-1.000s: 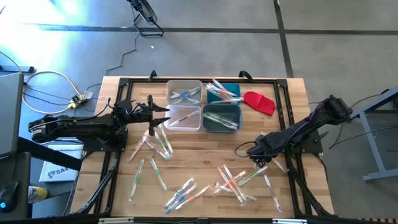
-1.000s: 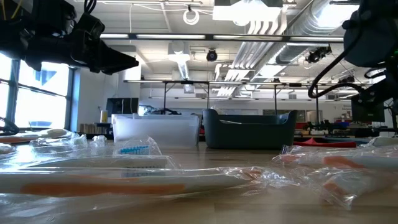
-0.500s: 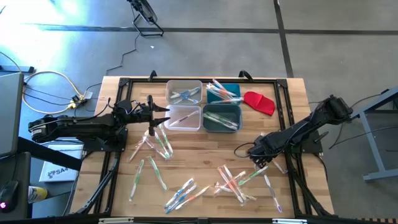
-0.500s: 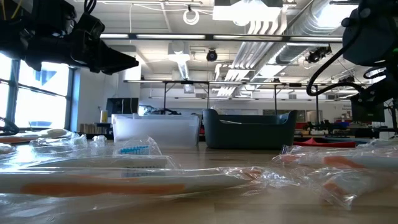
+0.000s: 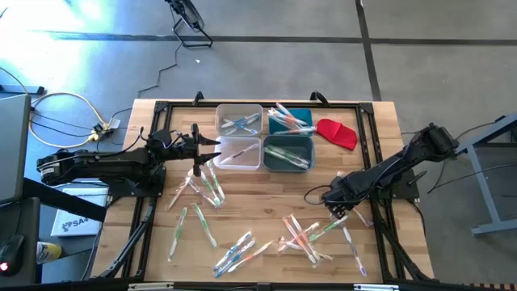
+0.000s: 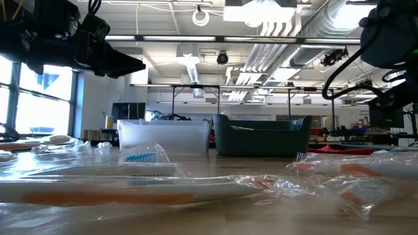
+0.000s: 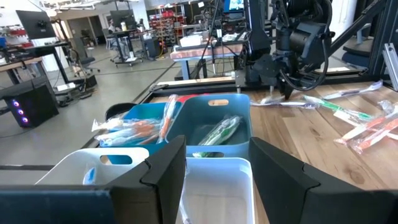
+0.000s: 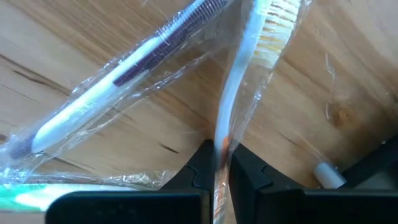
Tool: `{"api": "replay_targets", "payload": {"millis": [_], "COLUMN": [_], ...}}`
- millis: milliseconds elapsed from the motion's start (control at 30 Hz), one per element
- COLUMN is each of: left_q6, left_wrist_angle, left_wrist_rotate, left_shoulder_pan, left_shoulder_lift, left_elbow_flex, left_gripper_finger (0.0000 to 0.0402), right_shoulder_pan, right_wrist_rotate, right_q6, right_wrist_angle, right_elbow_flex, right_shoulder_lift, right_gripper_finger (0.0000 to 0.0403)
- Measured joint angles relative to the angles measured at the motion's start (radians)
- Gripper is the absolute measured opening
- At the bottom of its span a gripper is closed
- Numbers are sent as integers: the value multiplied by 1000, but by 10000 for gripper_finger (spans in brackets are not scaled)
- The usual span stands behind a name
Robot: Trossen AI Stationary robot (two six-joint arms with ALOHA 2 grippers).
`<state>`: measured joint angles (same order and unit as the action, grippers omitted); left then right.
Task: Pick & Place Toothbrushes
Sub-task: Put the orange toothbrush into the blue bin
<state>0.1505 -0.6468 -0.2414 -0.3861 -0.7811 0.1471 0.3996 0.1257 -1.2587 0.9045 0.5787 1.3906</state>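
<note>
the right tool [image 8: 219,168] is pinching a wrapped toothbrush [image 8: 239,102] with pale bristles against the wooden table [image 8: 124,130], its two dark fingers [image 8: 196,171] pressed onto the thin handle; only the right wrist view shows this grip, along with a second wrapped brush [image 8: 118,87] lying crossed just beside it. from above, the same tool [image 5: 338,204] appears only as a dark tip low over the table [image 5: 266,190], on the far side of the dark bin [image 5: 287,153] from the left arm, at the edge of a scatter of loose toothbrushes [image 5: 307,234].

the left tool [image 5: 212,150] hangs just beside the clear bin [image 5: 240,153], fingers spread and holding nothing; the left wrist view looks past those open fingers [image 7: 283,174] into the white bin [image 7: 214,186], the dark bin [image 7: 214,127] holding a green-accented brush [image 7: 219,130], and a teal bin [image 7: 140,121] heaped with orange-accented ones, with the right arm [image 7: 292,50] beyond them.

more brushes [image 5: 202,190] lie near the left tool. a red cloth piece [image 5: 337,133] sits just past the teal bin [image 5: 292,117]. the low view shows crinkled wrappers [image 6: 130,176] up close, with the clear bin [image 6: 163,136] and the dark bin [image 6: 261,136] side by side behind them.
</note>
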Motion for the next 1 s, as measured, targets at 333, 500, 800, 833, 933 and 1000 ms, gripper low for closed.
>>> {"api": "replay_targets", "payload": {"millis": [333,500,800,833,933,1000], "left_q6": [0,0,0,0,0,1], "left_wrist_angle": [0,0,-1,-1,-1,-2], "left_wrist_rotate": [0,0,0,0,0,0], "left_shoulder_pan": [0,0,0,0,0,0], "left_shoulder_lift": [0,0,0,0,0,0], "left_elbow_flex": [0,0,0,0,0,0], "left_gripper_finger": [171,171,171,171,171,171], "right_shoulder_pan": [0,0,-1,-2,-13,-25], "right_wrist_rotate": [-80,-152,-405,-433,-505,-550], "right_q6": [-5,-5,68,82,125,159], "right_wrist_angle": [78,156,160,157,137,110], "right_elbow_flex": [53,145,301,316,356,376], "right_shoulder_lift": [-93,-132,-162,-162,-162,-162], "right_gripper_finger": [15,15,15,15,15,15]}}
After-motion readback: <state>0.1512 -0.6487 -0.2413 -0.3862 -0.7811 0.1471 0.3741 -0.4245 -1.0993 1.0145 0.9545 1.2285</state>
